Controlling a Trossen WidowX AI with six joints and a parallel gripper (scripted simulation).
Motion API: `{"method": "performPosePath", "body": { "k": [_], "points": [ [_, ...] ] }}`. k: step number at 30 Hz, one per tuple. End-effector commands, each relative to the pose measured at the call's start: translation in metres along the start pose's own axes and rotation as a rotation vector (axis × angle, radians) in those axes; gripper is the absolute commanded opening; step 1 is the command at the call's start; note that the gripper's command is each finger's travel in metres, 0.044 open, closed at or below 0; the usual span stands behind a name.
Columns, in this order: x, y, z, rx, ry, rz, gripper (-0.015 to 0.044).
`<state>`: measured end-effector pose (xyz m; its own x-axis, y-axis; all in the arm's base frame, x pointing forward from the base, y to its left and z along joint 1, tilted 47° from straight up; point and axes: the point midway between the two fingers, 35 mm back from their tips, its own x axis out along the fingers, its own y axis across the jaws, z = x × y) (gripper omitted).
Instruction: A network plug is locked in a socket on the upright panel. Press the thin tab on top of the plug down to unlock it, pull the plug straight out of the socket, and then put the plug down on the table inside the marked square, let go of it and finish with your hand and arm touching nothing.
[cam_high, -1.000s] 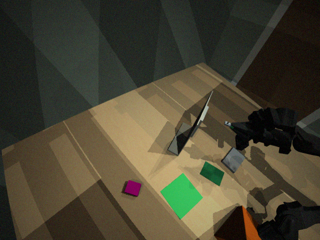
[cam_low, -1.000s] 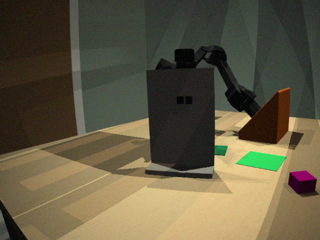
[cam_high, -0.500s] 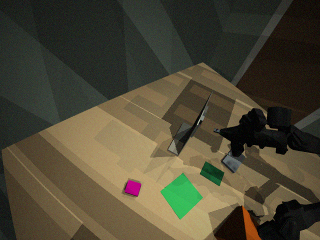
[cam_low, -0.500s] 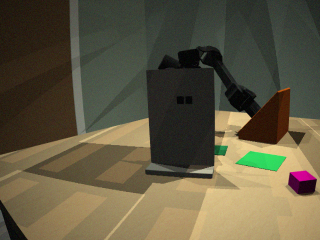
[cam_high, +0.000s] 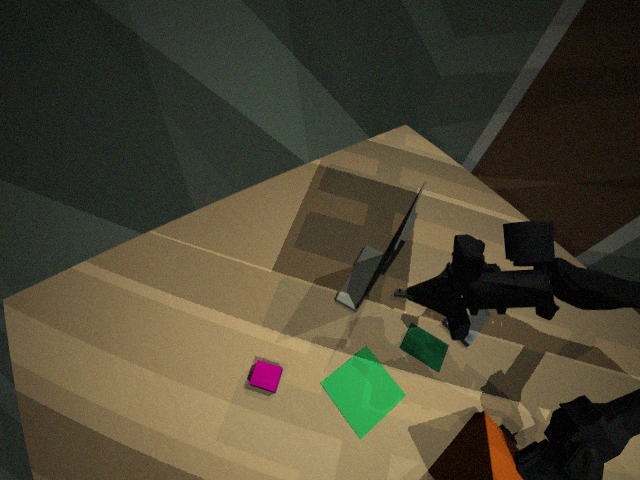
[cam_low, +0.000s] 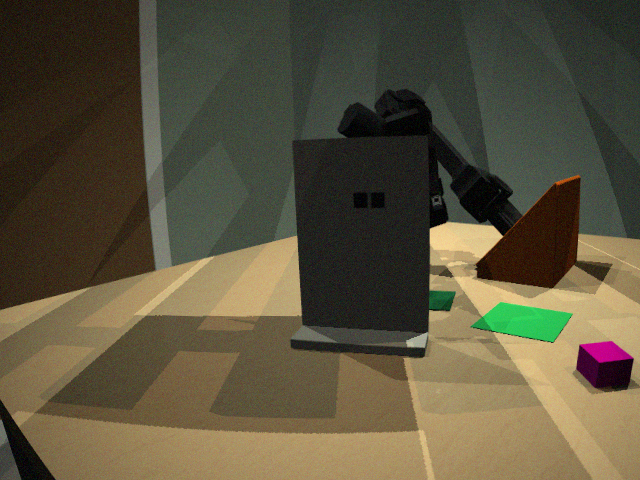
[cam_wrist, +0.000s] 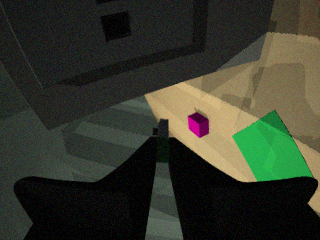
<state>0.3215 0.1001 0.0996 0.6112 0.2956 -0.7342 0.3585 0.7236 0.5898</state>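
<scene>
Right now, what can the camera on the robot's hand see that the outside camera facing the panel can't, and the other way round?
Only the wrist view shows the gripper's two dark fingers shut on a small plug at their tips. Only the exterior view shows the orange wedge, the small dark green patch and the arm's upper links rising behind the panel. Both show the panel with its two dark square openings, the magenta cube and the bright green square.
</scene>
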Motion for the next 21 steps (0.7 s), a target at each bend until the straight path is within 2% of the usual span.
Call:
{"method": "performPosePath", "body": {
  "k": [1, 21],
  "points": [
    [0.013, -0.009, -0.012, 0.032, -0.003, -0.071, 0.0],
    [0.058, -0.051, -0.064, 0.091, -0.117, -0.363, 0.0]
  ]
}}
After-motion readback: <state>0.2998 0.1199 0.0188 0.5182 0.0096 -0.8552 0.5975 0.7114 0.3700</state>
